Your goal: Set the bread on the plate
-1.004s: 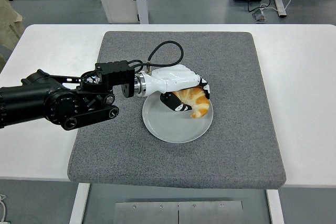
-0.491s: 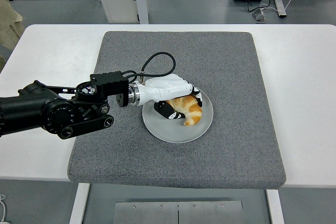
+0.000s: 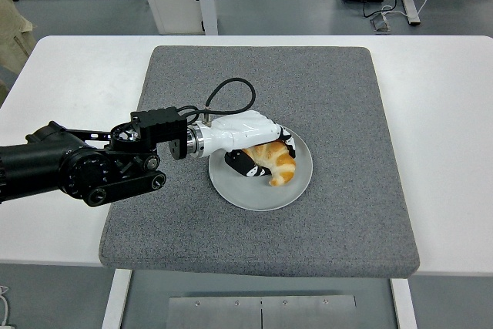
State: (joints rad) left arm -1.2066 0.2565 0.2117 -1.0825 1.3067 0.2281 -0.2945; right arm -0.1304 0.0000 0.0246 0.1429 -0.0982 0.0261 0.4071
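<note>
The bread (image 3: 279,164), a golden croissant-shaped piece, is lying on the plate (image 3: 260,194), toward the plate's right half, with its long axis running on a diagonal from upper left, where it disappears under the hand, to lower right, where its tapered tip is pointing toward the near left rim. Its curve is bowing outward toward the plate's right edge. The left hand (image 3: 250,140), white-shelled with black pads, is reaching over the plate's far left part and is wrapping its curled fingers around the bread's upper end; a dark thumb (image 3: 240,162) is pressing in from the near side while the other fingers (image 3: 286,135) are arching over the top, so the hand is gripping the bread. The hand is lying roughly level, its back facing up and its fingertips pointing right. Behind it, the black forearm (image 3: 85,167) is stretching in from the picture's left edge, low over the grey mat (image 3: 339,98), with a black cable (image 3: 231,86) looping up from the wrist. The plate is sitting near the middle of the mat, which is covering the centre of the white table (image 3: 447,129).
</note>
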